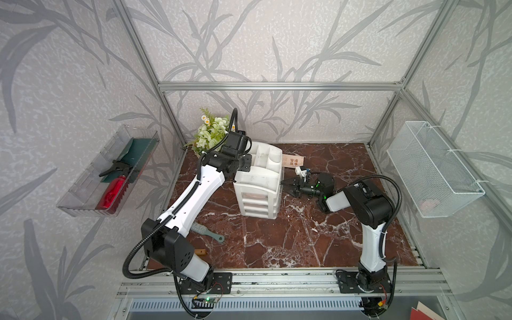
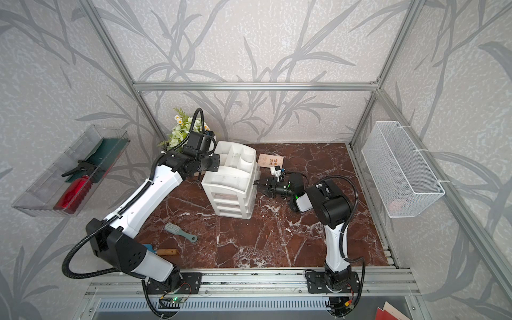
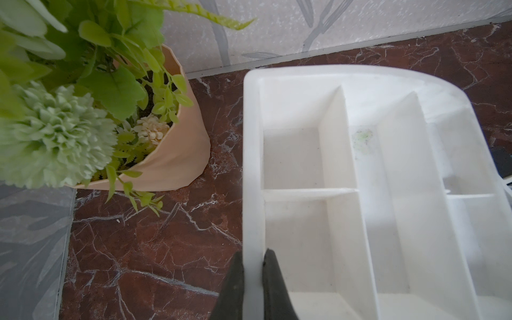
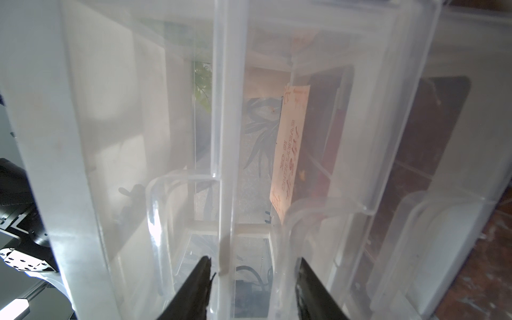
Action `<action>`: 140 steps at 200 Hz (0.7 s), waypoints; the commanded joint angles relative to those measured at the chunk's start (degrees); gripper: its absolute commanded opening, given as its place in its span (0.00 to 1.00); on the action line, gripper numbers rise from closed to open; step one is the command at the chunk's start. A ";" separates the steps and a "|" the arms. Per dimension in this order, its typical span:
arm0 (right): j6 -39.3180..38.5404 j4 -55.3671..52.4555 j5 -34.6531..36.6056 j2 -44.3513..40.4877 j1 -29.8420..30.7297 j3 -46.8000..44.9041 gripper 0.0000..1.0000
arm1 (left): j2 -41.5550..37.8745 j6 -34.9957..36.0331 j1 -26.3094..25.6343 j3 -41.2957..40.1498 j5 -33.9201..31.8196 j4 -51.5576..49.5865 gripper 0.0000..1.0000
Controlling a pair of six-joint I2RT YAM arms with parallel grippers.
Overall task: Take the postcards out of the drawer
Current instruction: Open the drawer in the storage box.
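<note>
You have a white drawer unit (image 1: pixel 256 180), a red-brown tabletop (image 1: pixel 304 235) veined in white (marble-like) and pale grey walls (image 1: pixel 277 41) printed with darker grey leaves. Your postcard (image 1: pixel 294 161) is cream with dark and reddish characters; the plant pot (image 3: pixel 177 155) is peach.

Organiser (image 1: pixel 257 177) shell: opaque white plastic, matt, faintly scuffed. Drawers (image 4: pixel 360 138): translucent plastic, smooth and glossy. Postcard (image 1: pixel 293 161), at 2 o'clock of the organiser: cream paper, matt. Tabletop (image 1: pixel 304 235): red-brown marble pattern, polished and reflective. Frame (image 1: pixel 277 86): brushed metal. Basket (image 1: pixel 432 166), at 3 o'clock: white-coated wire mesh. Tray (image 1: pixel 83 188), at 9 o'clock: clear ribbed plastic. Plant pot (image 3: pixel 177 155): peach, matt, faceted.
</note>
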 commanded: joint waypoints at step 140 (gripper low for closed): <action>0.30 5.86 -4.68 -7.90 -6.17 -3.15 0.48 | 3.96 1.95 0.05 -0.57 -5.20 -9.59 0.00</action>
